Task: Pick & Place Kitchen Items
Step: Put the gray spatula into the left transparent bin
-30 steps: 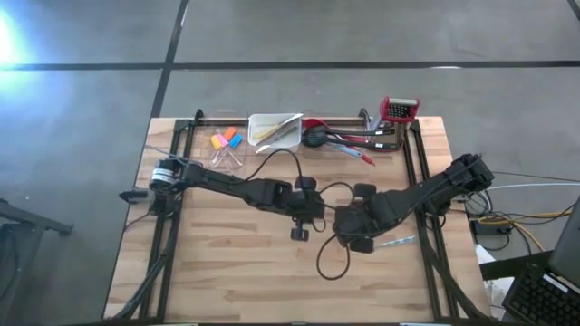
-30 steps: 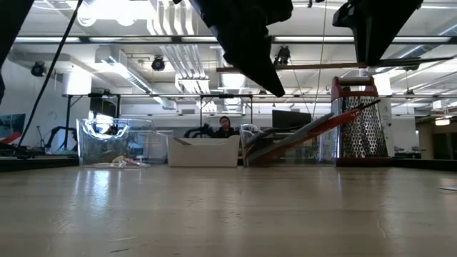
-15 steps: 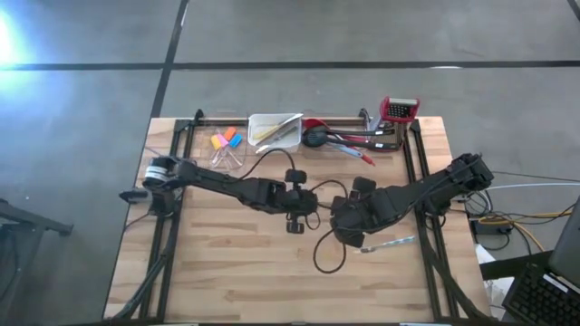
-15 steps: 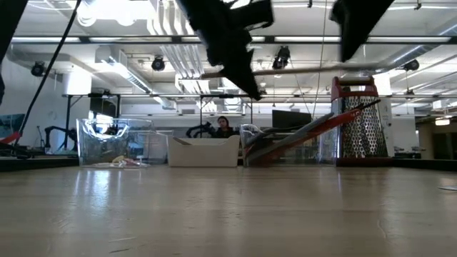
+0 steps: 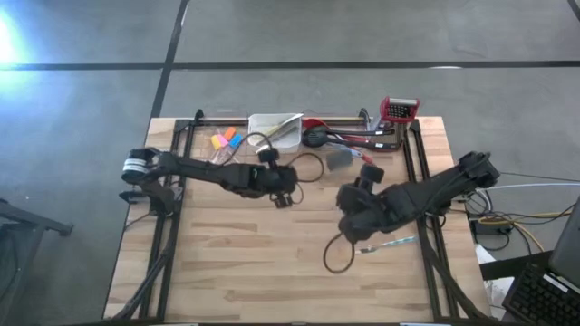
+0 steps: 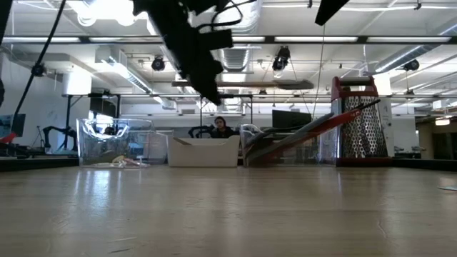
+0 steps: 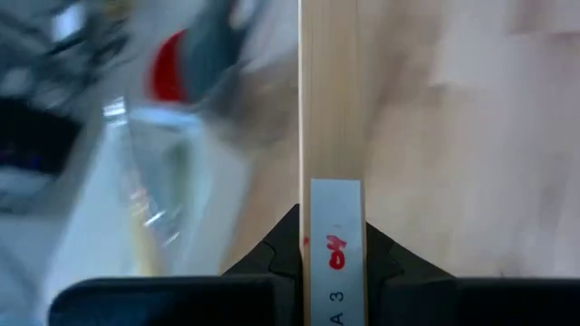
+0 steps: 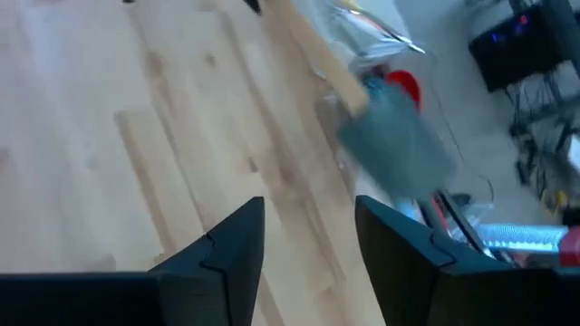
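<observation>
A spatula with a pale wooden handle and a grey head (image 5: 338, 160) hangs over the table's middle, in front of the far containers. My left gripper (image 5: 282, 190) is shut on its handle. In the low view the handle (image 6: 250, 83) runs about level from that gripper (image 6: 208, 80). My right gripper (image 5: 361, 186) is to the right of the spatula, raised and open, with nothing between its fingers (image 8: 308, 217). Its wrist view shows the grey head (image 8: 396, 138) ahead of it. My left gripper pinches the wooden handle between its two fingers at the end that bears a white label (image 7: 335, 237). The handle runs straight out ahead, in line with the fingers. The spatula is lifted clear of the table, about level, its grey head toward the table's right.
Along the far edge stand a clear box with orange, blue and pink pieces (image 5: 225, 140), a white tray (image 5: 275, 129), a heap of red and black utensils (image 5: 344, 139) and a red-topped grater (image 5: 399, 110). A thin blue-and-white stick lies near the right arm, and a cable loop (image 5: 338, 255).
My left gripper has gone toward the table's far left, carrying the spatula away from my right gripper; the handle has swung so the grey head now points right. My right gripper has risen and no longer reaches the handle.
</observation>
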Robot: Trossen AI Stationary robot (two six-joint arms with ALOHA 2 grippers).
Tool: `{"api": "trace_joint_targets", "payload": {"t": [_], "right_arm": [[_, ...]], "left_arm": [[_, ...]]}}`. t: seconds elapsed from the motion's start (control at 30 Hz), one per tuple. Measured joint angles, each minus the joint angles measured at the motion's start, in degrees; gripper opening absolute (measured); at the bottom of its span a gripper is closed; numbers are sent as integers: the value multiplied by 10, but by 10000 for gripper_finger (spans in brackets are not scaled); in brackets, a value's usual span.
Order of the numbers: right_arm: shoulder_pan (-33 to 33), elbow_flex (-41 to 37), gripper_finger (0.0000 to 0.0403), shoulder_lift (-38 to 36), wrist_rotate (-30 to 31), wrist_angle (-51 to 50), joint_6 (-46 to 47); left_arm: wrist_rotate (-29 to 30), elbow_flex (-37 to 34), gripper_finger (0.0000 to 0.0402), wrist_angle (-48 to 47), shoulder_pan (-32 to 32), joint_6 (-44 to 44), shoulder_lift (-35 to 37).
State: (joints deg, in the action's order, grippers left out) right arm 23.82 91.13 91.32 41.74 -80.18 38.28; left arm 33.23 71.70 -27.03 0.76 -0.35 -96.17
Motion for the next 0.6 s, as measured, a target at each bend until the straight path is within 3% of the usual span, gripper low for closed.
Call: {"api": "trace_joint_targets", "payload": {"t": [0.17, 0.43, 0.6], "right_arm": [[7, -11, 157, -17, 1, -6, 47], [12, -47, 142, -17, 3, -4, 67], [13, -67, 133, -17, 3, 14, 66]], "left_arm": [[50, -96, 43, 26, -23, -55, 99], [80, -296, 43, 212, -85, -144, 310], [106, -390, 43, 308, -133, -161, 394]]}}
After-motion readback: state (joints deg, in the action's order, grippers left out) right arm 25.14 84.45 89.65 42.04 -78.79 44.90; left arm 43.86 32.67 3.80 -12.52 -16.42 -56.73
